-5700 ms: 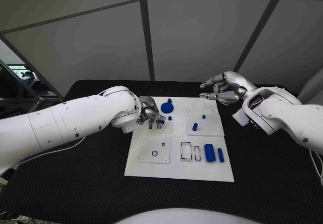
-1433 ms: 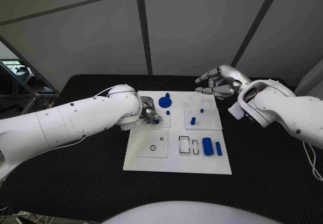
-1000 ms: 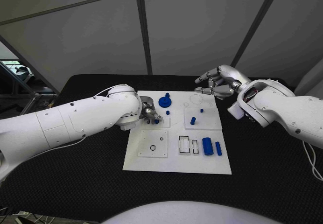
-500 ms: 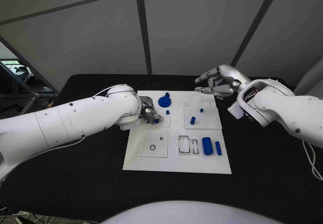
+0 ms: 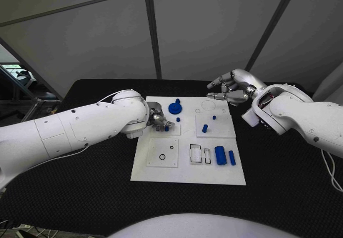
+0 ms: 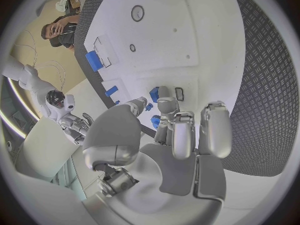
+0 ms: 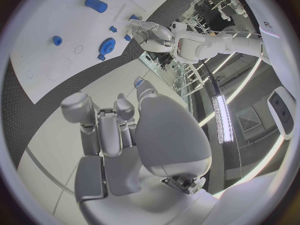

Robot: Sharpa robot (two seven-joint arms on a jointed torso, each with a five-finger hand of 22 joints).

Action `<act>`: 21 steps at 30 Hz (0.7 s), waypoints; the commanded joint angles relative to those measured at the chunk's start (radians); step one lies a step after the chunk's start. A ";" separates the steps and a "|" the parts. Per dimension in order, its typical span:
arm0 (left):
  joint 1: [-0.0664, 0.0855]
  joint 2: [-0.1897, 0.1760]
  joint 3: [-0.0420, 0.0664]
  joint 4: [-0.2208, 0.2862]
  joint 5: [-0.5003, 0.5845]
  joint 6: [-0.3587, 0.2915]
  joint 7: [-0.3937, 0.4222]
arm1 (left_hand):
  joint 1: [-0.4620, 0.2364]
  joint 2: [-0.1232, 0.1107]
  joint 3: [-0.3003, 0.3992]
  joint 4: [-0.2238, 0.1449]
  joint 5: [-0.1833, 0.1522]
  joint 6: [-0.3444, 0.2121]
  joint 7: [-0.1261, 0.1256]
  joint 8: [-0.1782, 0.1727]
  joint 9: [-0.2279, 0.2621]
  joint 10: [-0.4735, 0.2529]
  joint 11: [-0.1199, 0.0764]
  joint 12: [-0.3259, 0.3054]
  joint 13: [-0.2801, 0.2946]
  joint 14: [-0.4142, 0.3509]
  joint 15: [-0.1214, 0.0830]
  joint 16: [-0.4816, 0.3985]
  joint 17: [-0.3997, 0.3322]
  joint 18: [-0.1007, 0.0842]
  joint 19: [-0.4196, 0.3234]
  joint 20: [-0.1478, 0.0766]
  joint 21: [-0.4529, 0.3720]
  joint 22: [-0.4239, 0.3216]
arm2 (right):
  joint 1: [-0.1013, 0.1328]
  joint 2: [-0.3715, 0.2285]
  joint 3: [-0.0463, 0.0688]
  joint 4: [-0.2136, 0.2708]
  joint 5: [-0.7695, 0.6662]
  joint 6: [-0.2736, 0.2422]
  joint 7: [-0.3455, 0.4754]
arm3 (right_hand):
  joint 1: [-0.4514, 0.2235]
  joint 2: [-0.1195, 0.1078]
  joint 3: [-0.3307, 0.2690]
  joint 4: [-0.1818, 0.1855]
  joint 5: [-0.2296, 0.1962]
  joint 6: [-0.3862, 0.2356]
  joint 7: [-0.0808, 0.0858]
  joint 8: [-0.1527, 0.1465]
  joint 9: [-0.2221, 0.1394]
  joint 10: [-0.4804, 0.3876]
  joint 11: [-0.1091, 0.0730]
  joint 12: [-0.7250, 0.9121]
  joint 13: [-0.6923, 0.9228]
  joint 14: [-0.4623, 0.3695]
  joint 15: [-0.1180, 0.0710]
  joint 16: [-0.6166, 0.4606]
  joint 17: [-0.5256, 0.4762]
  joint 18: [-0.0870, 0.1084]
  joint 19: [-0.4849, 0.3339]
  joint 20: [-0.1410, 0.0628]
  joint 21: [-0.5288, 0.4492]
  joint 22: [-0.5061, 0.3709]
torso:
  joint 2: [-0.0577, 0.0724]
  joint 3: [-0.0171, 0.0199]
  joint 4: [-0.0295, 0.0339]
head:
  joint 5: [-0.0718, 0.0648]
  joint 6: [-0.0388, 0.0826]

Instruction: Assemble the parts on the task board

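Apparently left robot hand (image 5: pixel 158 121) pinches a blue part (image 5: pixel 166 128) near the task board (image 5: pixel 187 170) edge.

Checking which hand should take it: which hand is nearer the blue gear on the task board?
Left. The left hand is beside the blue gear, over the task board. The right hand hovers farther off, above the board's far right corner.

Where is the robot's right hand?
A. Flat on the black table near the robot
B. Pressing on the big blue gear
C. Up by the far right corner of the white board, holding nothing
C: the right hand hovers by the far right corner of the task board, fingers curled, nothing in them.
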 commanded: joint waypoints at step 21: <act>0.087 -0.023 0.110 -0.061 0.008 0.149 -0.002 | 0.159 0.016 -0.202 0.011 0.063 -0.152 0.090 -0.164 -0.112 -0.215 0.083 -0.135 -0.222 0.032 0.063 -0.112 0.112 0.027 -0.142 0.060 -0.178 -0.137 | 0.001 0.000 0.001 -0.009 -0.002 0.004 0.003 | -0.002 0.003 -0.001 0.007 0.007 0.006 -0.001 0.004 -0.001 -0.005 0.001 -0.006 -0.001 0.041 -0.009 -0.006 0.014 0.010 -0.006 -0.003 -0.004 -0.001 | 0.001 0.0021 -0.0021 | 0.006 0.014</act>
